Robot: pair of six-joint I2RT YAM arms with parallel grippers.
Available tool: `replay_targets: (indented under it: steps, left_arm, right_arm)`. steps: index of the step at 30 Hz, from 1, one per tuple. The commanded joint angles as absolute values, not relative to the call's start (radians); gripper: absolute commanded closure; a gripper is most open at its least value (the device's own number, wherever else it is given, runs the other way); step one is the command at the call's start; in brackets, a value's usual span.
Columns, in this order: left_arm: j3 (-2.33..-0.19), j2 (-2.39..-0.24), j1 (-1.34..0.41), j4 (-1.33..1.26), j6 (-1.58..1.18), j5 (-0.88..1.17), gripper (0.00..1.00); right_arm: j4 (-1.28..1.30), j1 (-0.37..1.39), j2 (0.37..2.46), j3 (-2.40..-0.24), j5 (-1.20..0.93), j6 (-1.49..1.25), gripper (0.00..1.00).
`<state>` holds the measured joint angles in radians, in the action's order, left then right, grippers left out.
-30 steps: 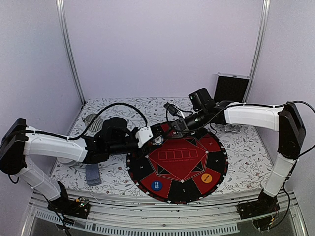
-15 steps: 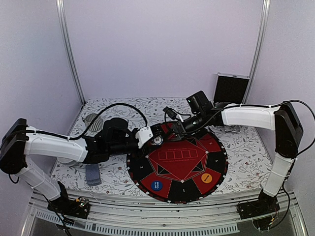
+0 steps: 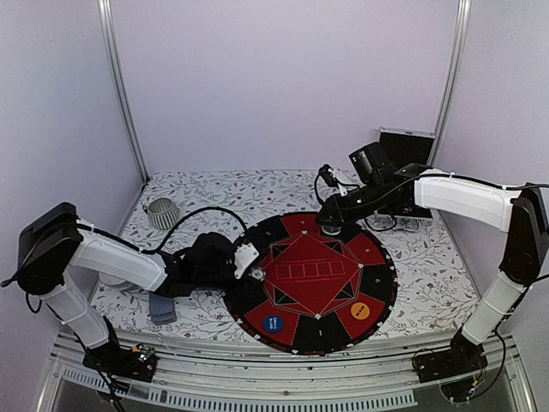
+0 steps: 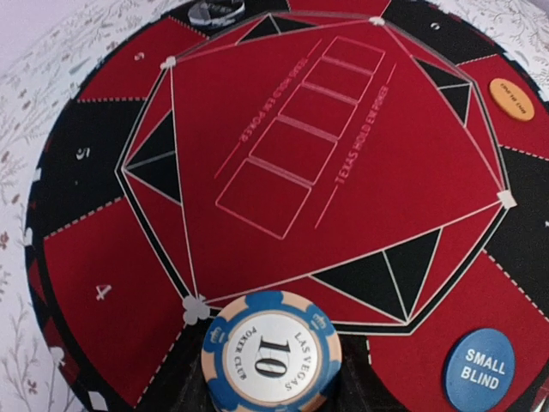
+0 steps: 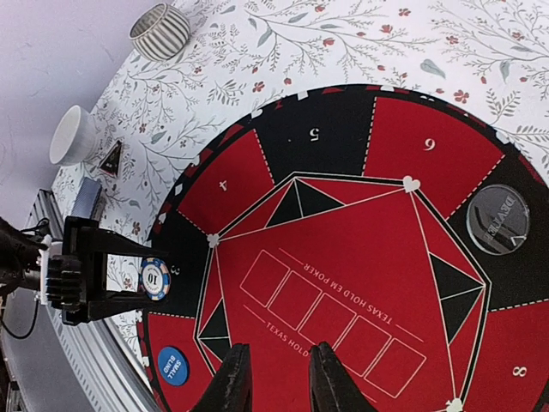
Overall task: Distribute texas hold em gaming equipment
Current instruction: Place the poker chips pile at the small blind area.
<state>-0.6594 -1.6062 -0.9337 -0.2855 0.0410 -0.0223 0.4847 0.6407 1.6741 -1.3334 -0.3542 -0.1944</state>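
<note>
Pinching a blue-and-cream striped poker chip (image 4: 271, 352) by its edges, the left tool (image 3: 255, 273) was seen low over the left rim of the round mat (image 3: 377, 257). The chip was held flat, its face marked 10 turned upward, above a black segment near the numeral 3. Whether the chip touched the felt could not be told.

The right tool (image 5: 279, 352) was held above the far side of the mat. Its fingers were slightly spread, and only red felt was seen in the gap between them.

A blue marker disc (image 3: 273, 324) labelled SMALL BLIND was laid on a red segment at the near edge of the mat. An orange marker disc (image 3: 360, 310) was laid to the right of it, well apart, on another red segment. A clear dealer disc (image 5: 497, 220) was set on a black segment at the far side.

A grey-blue stack of cards (image 3: 161, 307) was placed on the flowered bench (image 3: 223, 184), left of the mat. A ribbed cup (image 3: 161, 213) was stood upright towards the far left corner. A black case (image 3: 403, 154) was propped open at the far right.
</note>
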Motion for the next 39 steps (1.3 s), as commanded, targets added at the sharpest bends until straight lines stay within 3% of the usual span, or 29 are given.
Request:
replay_targets:
  steps: [1, 24, 27, 33, 39]
  left_arm:
    - [-0.651, -1.644, -0.921, -0.297, -0.05, -0.064, 1.0]
    - [-0.601, -1.646, -0.918, -0.214, -0.082, -0.009, 1.0]
    - [-0.605, -1.651, -0.917, -0.199, -0.077, -0.016, 0.91]
    - [-0.612, -1.652, -0.917, -0.176, -0.073, -0.027, 0.61]
    - [-0.609, -1.633, -0.917, -0.156, -0.077, -0.019, 0.41]
  right_arm:
    - [0.511, 0.645, 1.646, -1.323, -0.254, -0.163, 0.74]
    - [0.504, 0.645, 1.621, -1.303, -0.226, -0.158, 0.7]
    - [0.503, 0.644, 1.625, -1.304, -0.23, -0.156, 0.7]
    - [0.503, 0.644, 1.622, -1.307, -0.233, -0.154, 0.68]
    - [0.503, 0.645, 1.616, -1.304, -0.233, -0.153, 0.66]
